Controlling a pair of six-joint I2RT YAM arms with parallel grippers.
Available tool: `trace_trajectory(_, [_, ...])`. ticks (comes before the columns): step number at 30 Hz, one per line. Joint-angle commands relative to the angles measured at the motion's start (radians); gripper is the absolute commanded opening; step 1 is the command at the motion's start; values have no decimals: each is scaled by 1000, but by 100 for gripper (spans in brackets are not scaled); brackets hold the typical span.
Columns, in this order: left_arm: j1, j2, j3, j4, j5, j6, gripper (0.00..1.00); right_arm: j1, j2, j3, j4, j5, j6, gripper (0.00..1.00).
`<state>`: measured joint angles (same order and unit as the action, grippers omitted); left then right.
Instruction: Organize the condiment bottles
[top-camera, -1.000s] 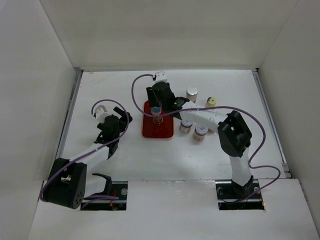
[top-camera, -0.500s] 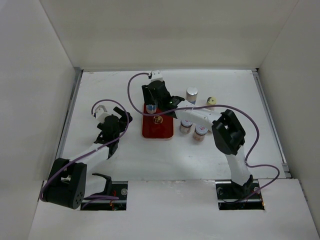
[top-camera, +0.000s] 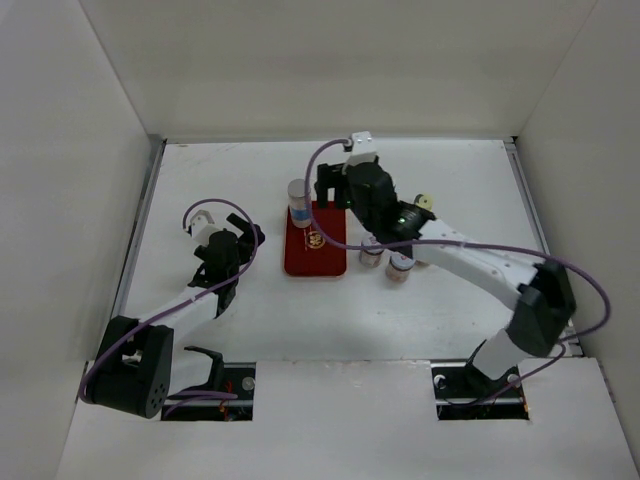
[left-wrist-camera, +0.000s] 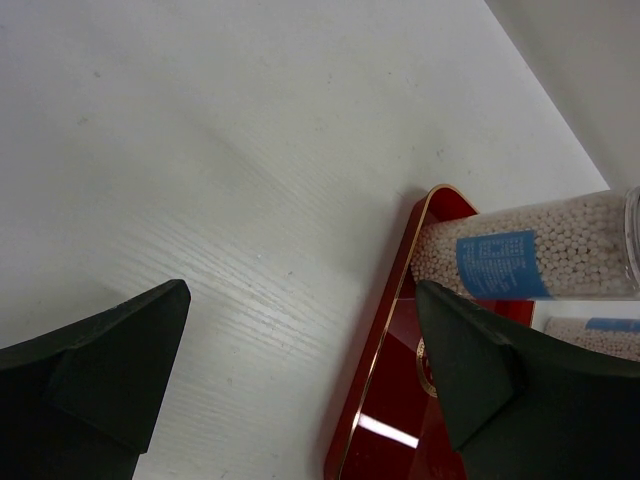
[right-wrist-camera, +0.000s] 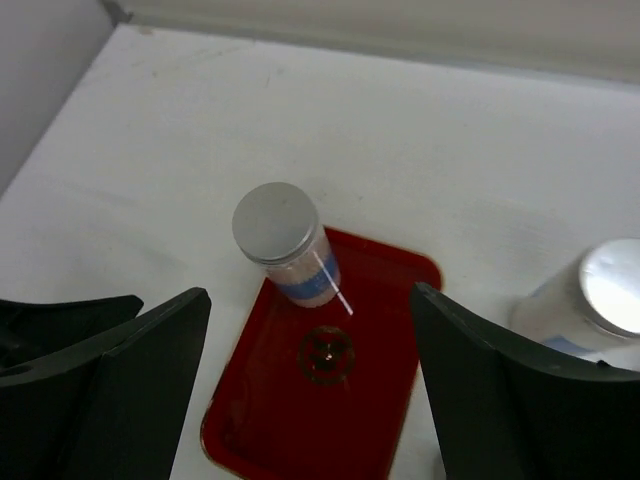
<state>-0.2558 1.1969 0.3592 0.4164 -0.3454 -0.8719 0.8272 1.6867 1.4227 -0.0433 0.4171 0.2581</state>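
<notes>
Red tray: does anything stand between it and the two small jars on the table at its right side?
Nothing visible does. The small jar beside the flat red rectangular tray and its neighbour jar stand close to its right edge, with no object in the gap. The silver-capped, blue-labelled jar occupies only the tray's far-left corner.

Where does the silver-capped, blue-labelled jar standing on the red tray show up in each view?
Top external: silver-capped jar, centre, far-left corner of the flat red rectangular tray.
Left wrist: jar at the right edge, seen side-on.
Right wrist: jar left of centre, cap uppermost.
Shared landmark: the red tray.
</notes>
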Motion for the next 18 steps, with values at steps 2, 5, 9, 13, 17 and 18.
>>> trace_trajectory(2, [7,-5,0,50,17,-7,100,-39,-206,-198,11,80,16,87])
trace_trajectory(5, [8,-3,3,50,25,-7,100,-67,-278,-307,-94,101,72,88])
trace_trajectory(9, [8,-3,3,50,26,-10,100,-112,-279,-341,-213,91,101,91])
trace_trajectory(13, [13,-10,0,50,26,-10,100,-122,-246,-338,-234,78,99,93])
trace_trajectory(17, [14,-17,-3,50,26,-10,100,-118,-223,-341,-242,58,98,92])
trace_trajectory(18, [14,-17,-3,50,26,-10,100,-118,-220,-346,-244,55,101,92])
